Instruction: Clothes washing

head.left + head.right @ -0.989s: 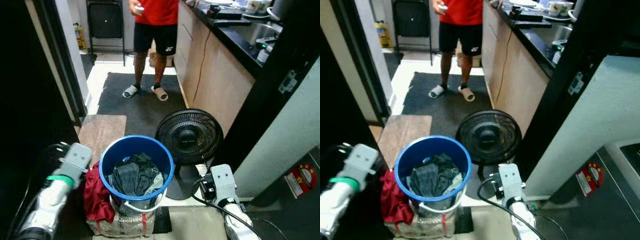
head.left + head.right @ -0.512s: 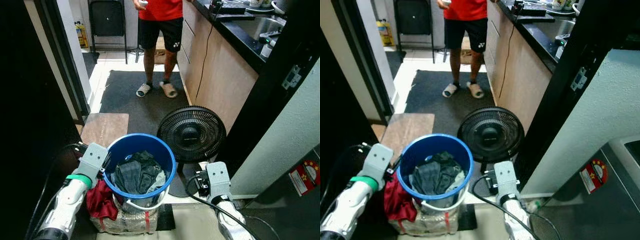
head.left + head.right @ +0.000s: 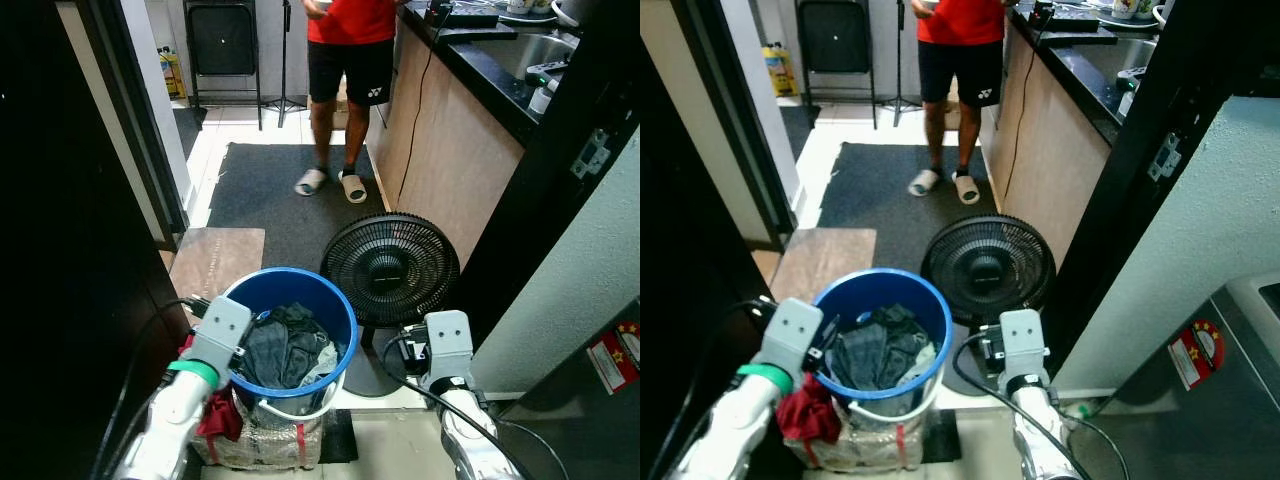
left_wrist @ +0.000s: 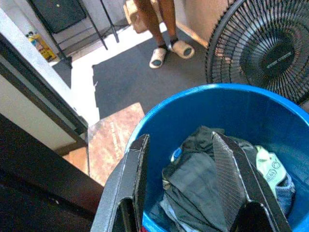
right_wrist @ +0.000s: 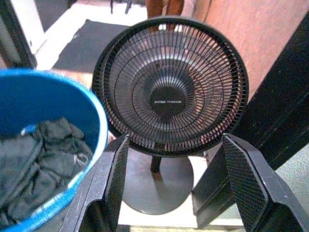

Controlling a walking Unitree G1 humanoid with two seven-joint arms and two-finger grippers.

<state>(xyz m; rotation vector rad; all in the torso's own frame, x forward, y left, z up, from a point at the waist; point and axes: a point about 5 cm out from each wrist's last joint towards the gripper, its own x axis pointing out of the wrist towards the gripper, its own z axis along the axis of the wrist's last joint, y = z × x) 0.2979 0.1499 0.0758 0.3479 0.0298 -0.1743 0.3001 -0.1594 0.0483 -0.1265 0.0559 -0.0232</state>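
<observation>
Your left tool (image 4: 181,169) hangs released over the near rim of the round blue plastic bucket (image 3: 340,310), where the dark crumpled clothes (image 3: 285,345) lie; your right tool (image 5: 174,179), also released, faces the black floor fan (image 3: 390,268). Reaching carelessly could tip the bucket or snag the red cloth (image 3: 218,418) beside it. Since a second ago, the left tool has closed on the bucket.

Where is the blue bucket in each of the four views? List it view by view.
Left eye view: blue bucket, lower centre.
Right eye view: bucket, lower left of centre.
Left wrist view: bucket rim beyond the open fingers.
Right wrist view: bucket beside the black fan.
Shared landmark: the fan.
</observation>
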